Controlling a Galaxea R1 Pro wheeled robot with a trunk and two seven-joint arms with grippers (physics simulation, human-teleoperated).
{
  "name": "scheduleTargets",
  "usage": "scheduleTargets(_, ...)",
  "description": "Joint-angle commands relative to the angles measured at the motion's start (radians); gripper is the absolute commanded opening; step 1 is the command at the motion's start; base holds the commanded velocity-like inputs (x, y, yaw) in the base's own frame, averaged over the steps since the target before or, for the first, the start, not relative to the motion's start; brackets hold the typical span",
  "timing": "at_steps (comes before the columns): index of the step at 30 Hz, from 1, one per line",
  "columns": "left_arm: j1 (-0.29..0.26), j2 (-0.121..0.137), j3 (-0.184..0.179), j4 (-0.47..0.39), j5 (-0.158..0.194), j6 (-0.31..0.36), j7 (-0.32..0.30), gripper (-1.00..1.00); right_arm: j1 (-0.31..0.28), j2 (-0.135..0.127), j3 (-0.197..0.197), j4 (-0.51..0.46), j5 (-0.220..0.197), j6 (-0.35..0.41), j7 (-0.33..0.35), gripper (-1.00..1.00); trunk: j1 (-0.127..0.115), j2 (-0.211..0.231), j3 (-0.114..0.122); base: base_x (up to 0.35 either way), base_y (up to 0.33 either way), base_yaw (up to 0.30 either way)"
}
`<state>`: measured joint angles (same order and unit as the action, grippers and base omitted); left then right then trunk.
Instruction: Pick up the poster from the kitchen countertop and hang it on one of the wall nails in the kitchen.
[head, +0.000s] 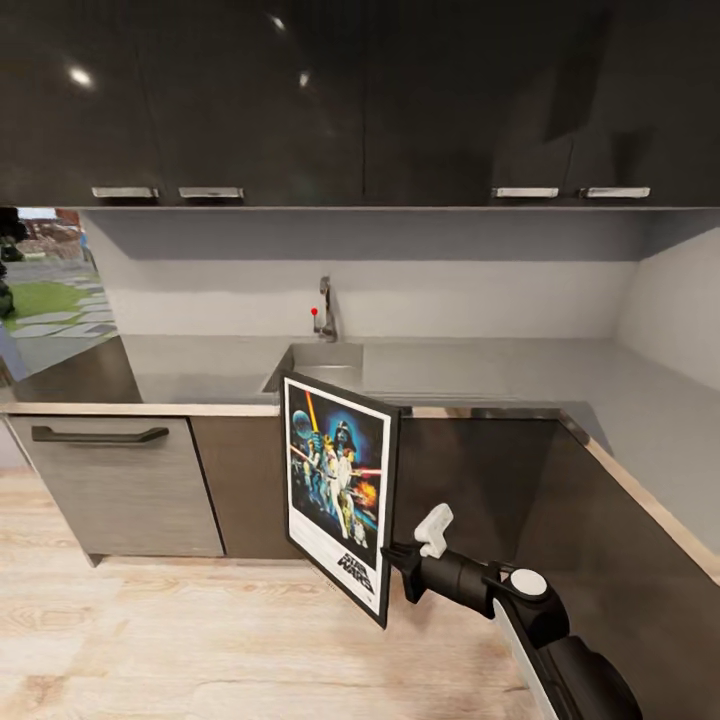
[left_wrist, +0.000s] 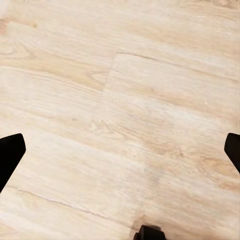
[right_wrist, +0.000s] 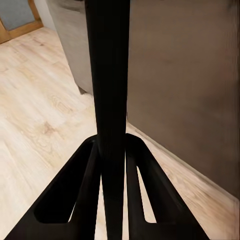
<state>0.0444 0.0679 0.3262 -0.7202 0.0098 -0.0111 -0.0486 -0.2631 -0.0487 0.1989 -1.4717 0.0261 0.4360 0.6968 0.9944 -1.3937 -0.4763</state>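
Your right gripper (head: 398, 562) was clamped on the poster (head: 338, 490), pinching its frame edge near the lower corner; the right wrist view showed both fingers (right_wrist: 89, 200) pressed against the thin black edge (right_wrist: 110, 100), which ran straight up between them. You held the poster upright, off the counter, in front of the dark lower cabinets (head: 470, 480), with its printed face turned toward the head camera and its top corner overlapping the counter's front edge just below the sink (head: 318, 362). The poster hung clear above the wood floor (head: 150, 640). The grey countertop (head: 480, 365) ran along the back wall and turned down the right side; the faucet (head: 325, 310) stood behind the sink. Dark upper cabinets (head: 300, 100) spanned the top, with pale wall (head: 480, 290) beneath them. I could not make out any nail on that wall. Your left gripper (left_wrist: 120, 150) was spread wide, nothing between its fingertips (left_wrist: 10, 155), and it pointed down at bare floor planks (left_wrist: 125, 100)
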Motion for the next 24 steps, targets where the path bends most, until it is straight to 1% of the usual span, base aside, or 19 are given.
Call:
scheduleTargets(1,0.000,0.000,0.002,-0.001,0.001,-0.001,-0.005,1.00,-0.001,0.000,-0.008,-0.001,0.000,0.007,0.005,-1.00,-0.004,0.007,0.002,0.000,0.000,0.000)
scheduleTargets(7,0.000,0.000,0.002,-0.001,0.001,-0.001,-0.005,1.00,-0.001,0.000,-0.021,0.002,0.000,0.007,0.005,-1.00,-0.027,0.049,0.021,0.000,0.000,0.000)
scheduleTargets(24,0.000,0.000,0.001,0.000,0.000,-0.001,-0.005,1.00,-0.001,0.000,-0.023,0.007,0.000,0.007,0.004,-1.00,-0.092,0.168,0.074,0.000,0.000,0.000)
